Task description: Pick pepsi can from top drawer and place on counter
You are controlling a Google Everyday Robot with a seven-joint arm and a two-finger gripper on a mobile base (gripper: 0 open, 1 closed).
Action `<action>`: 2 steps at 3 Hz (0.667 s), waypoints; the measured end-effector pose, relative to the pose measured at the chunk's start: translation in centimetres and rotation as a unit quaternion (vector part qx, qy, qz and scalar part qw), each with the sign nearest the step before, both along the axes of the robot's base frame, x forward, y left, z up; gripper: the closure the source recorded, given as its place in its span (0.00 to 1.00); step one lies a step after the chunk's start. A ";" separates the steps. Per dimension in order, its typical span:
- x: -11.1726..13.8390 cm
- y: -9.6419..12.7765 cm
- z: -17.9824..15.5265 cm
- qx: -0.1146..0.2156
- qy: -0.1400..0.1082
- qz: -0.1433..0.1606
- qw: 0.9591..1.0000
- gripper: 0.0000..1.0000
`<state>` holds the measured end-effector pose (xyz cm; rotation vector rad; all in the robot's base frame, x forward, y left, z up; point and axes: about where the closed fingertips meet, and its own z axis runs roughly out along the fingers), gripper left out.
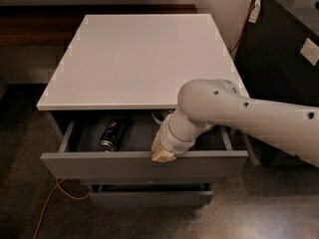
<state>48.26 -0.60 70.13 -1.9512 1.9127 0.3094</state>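
Note:
The pepsi can (112, 133) lies on its side in the left part of the open top drawer (144, 164), its dark body and silver end showing. The white counter (144, 59) tops the grey cabinet above it. My gripper (163, 152) hangs from the white arm at the drawer's front edge, about the middle, to the right of the can and apart from it. Only its pale tip shows against the drawer front.
A white bowl (159, 116) peeks out behind the arm inside the drawer. Lower grey drawers (149, 197) sit below. A dark brown wooden ledge (40, 26) runs at the back left. A black cabinet (289, 54) stands to the right. An orange cable (50, 208) lies on the floor.

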 end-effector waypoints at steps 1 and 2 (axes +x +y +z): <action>-2.2 0.6 1.7 0.017 0.007 0.008 1.000 1.00; -5.1 1.3 3.9 0.036 0.018 0.017 0.999 1.00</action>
